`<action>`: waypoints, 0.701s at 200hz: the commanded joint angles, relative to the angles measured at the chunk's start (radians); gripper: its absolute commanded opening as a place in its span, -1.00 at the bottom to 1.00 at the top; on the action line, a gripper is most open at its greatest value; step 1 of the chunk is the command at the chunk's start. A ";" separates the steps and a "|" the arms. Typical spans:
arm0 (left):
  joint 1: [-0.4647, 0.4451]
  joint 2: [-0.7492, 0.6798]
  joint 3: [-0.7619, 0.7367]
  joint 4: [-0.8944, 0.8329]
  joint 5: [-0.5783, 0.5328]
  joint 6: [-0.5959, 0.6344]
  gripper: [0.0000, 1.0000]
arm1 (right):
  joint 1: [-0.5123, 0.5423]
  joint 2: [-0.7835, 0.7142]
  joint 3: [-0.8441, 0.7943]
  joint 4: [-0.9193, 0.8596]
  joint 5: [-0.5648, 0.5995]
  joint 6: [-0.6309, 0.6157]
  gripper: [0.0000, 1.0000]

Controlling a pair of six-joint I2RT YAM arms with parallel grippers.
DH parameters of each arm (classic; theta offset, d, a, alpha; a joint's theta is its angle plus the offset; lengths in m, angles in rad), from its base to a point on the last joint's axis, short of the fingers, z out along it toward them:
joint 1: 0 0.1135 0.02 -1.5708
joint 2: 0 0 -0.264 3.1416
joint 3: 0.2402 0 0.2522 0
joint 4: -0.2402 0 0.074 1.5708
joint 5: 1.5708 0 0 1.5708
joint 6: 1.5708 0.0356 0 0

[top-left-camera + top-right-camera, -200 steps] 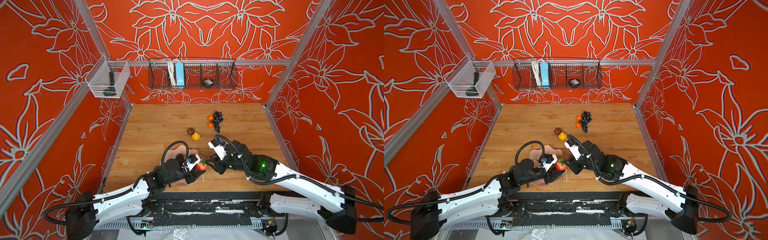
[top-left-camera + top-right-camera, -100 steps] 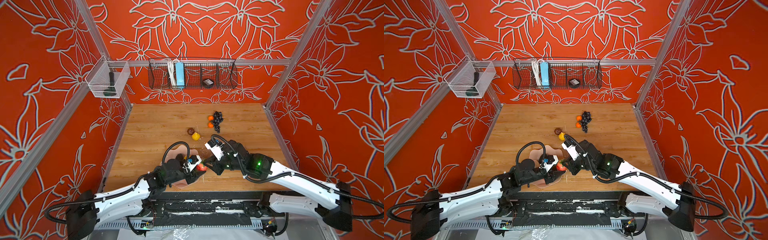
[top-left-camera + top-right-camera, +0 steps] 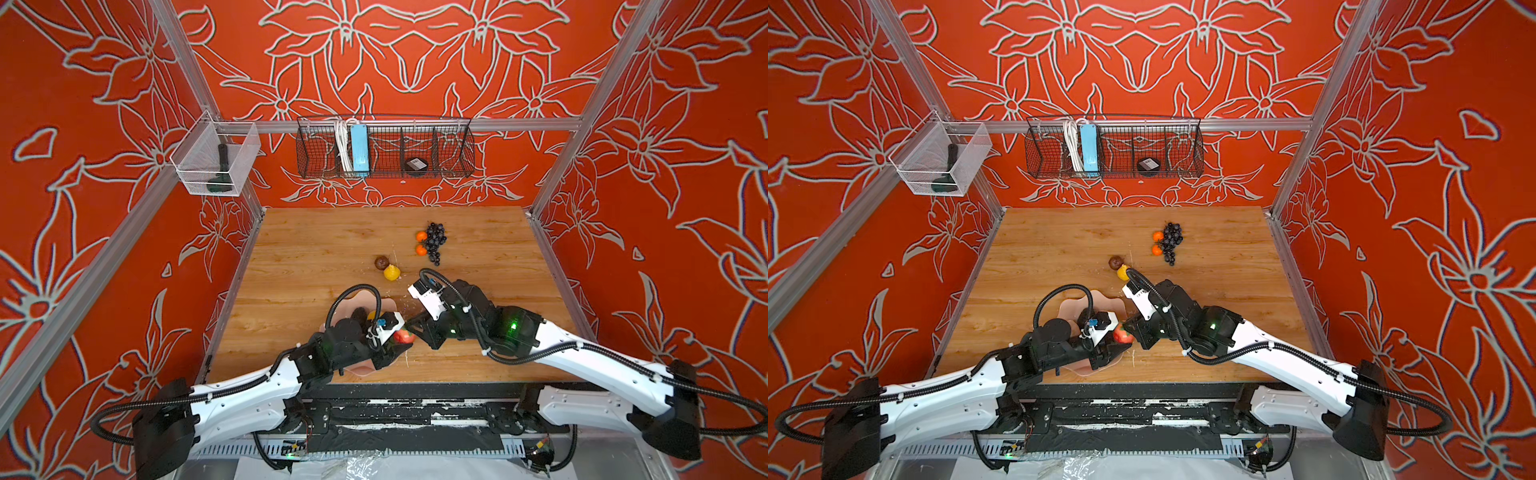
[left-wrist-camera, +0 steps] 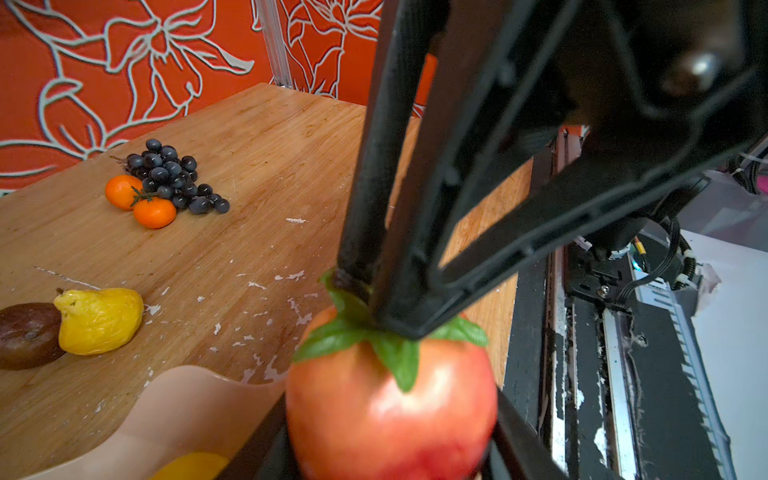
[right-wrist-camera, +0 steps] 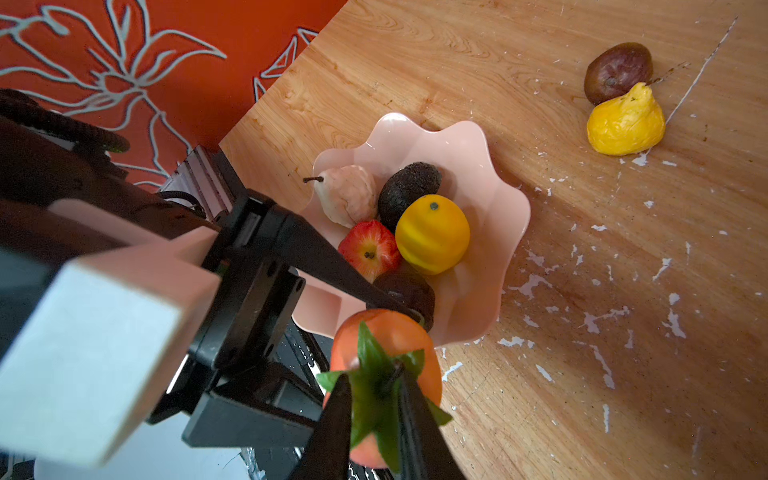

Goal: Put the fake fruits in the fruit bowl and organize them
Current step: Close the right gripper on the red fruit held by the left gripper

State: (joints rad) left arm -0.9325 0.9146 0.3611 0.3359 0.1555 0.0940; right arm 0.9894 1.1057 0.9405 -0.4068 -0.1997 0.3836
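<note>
Red fruit (image 4: 390,407) sits clamped in your left gripper (image 3: 400,340); your right gripper (image 4: 372,309) jaws pinch its leaves (image 5: 368,357), at the bowl (image 5: 478,166) edge.

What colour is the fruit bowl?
The fruit bowl is pale pink, clearest in the right wrist view.

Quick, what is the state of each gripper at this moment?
Left gripper: closed on the red fruit.
Right gripper: closed on the green leaves of the same fruit.

Left gripper (image 3: 400,345) and right gripper (image 3: 412,326) meet at red fruit (image 3: 404,335), pink bowl's (image 3: 360,296) right edge, lower centre frame.
</note>
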 commanded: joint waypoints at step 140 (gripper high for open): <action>-0.017 -0.020 0.018 -0.037 -0.092 0.008 0.44 | -0.002 0.004 0.021 0.019 0.011 0.008 -0.90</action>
State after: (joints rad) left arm -0.9440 0.9115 0.3607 0.3367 0.1177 0.1101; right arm 0.9894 1.1221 0.9405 -0.3912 -0.1951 0.4000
